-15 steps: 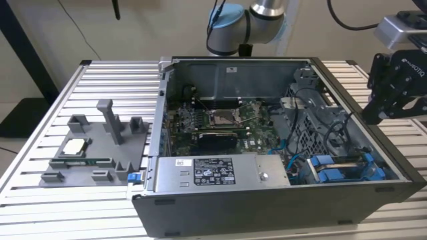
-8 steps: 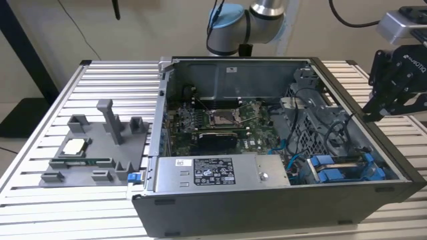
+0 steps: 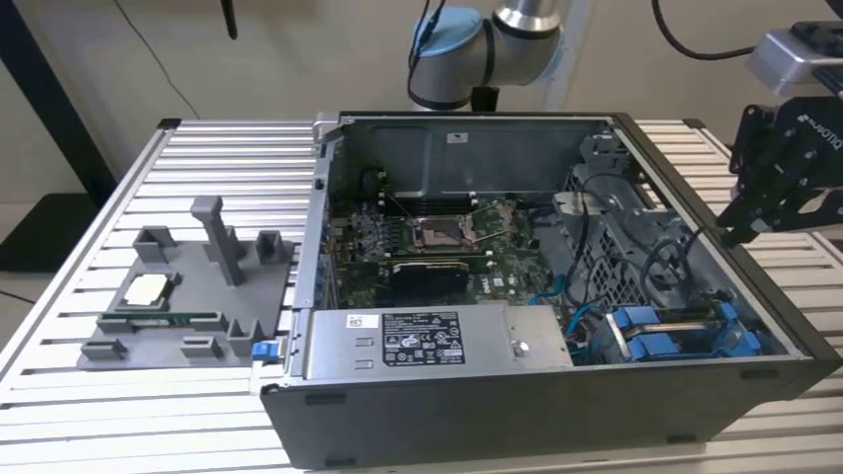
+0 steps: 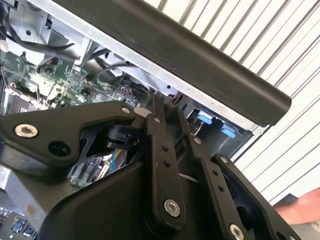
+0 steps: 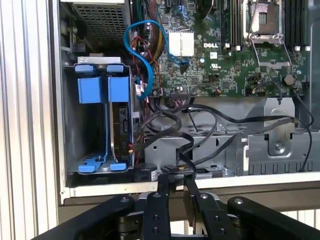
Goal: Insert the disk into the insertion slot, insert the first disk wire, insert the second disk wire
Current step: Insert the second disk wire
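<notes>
**While the tool (image 3: 731, 232) hangs by the case rim, the disk (image 5: 121, 127) sits in its bay**

Edge-on in the insertion slot (image 5: 75, 145), the disk stands between blue carrier rails. Its long axis runs along the bay, and its exposed edge is turned toward the black cables (image 5: 200, 125). A black-and-white printed sticker marks the power-supply box (image 3: 435, 341) (the open computer case (image 3: 527, 425) rests on the ribbed tabletop (image 3: 79, 415)). The tool hovers over the case's side wall; it is partly open.
</notes>
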